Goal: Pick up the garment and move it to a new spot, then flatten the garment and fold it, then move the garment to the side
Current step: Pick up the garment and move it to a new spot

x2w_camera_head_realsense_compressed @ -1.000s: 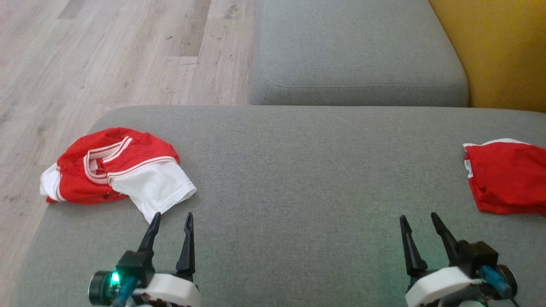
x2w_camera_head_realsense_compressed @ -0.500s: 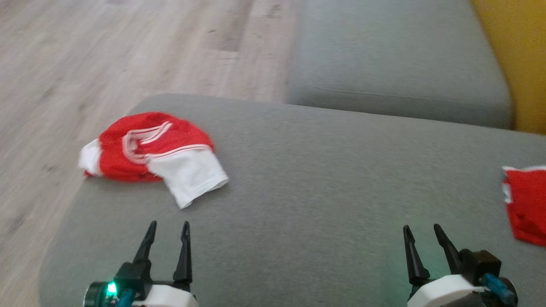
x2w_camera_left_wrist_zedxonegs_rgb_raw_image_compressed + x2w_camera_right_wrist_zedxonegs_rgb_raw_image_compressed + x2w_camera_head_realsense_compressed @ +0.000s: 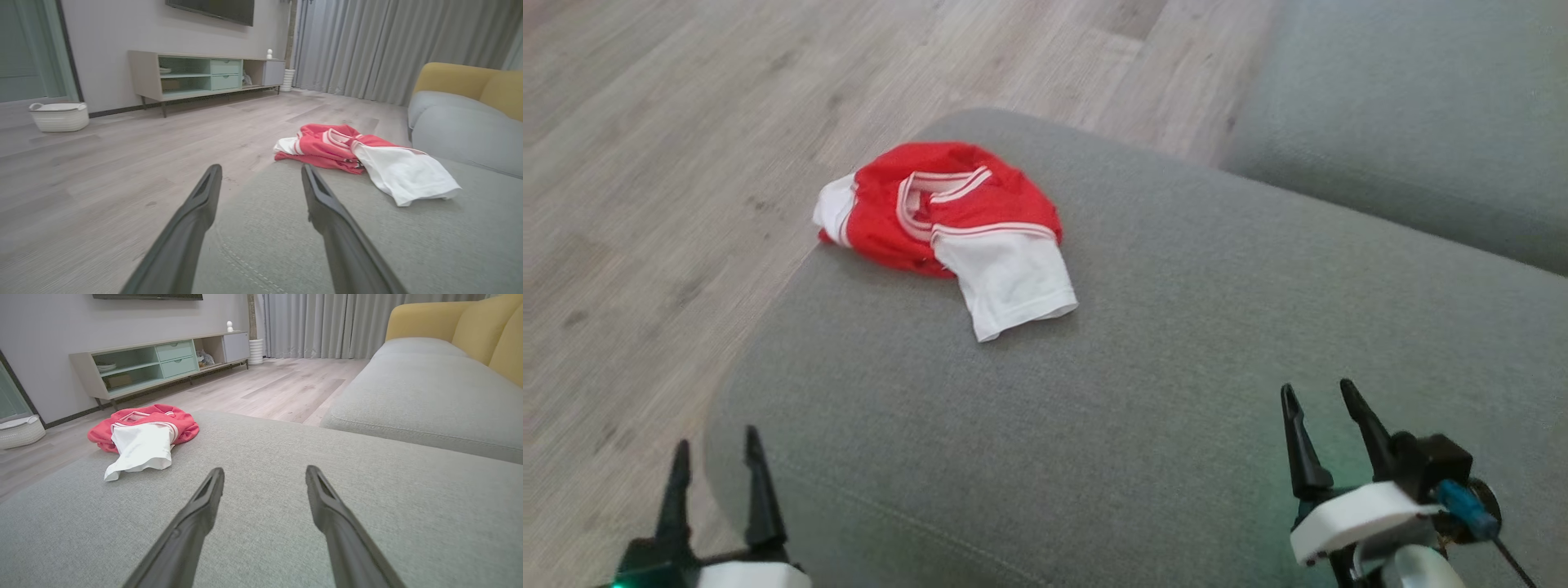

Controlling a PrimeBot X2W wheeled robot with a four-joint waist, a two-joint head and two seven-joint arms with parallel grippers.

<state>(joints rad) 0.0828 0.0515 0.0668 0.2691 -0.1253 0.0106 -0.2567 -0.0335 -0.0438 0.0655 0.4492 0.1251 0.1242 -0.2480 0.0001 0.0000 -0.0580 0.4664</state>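
Head view, slightly blurred: left gripper (image 3: 716,438) is cut off at the bottom-left edge, right gripper (image 3: 1316,387) sits bottom right. Both are spread wide and hold nothing. Garment (image 3: 947,220) is upper centre, at the grey cushion (image 3: 1143,392) edge: crumpled red with white trim, one white sleeve laid out.
Left wrist view: garment right of centre, its body bunched.
Right wrist view: garment at left, with the sleeve covering the red part.

left gripper (image 3: 716,441) and right gripper (image 3: 1317,388) match — two long tapered black fingers (image 3: 1303,457) each, black base (image 3: 1431,467), white rounded wrist shell (image 3: 1356,518) — blue cable (image 3: 1466,506) on the right one, green light (image 3: 623,582) at the left one's base.
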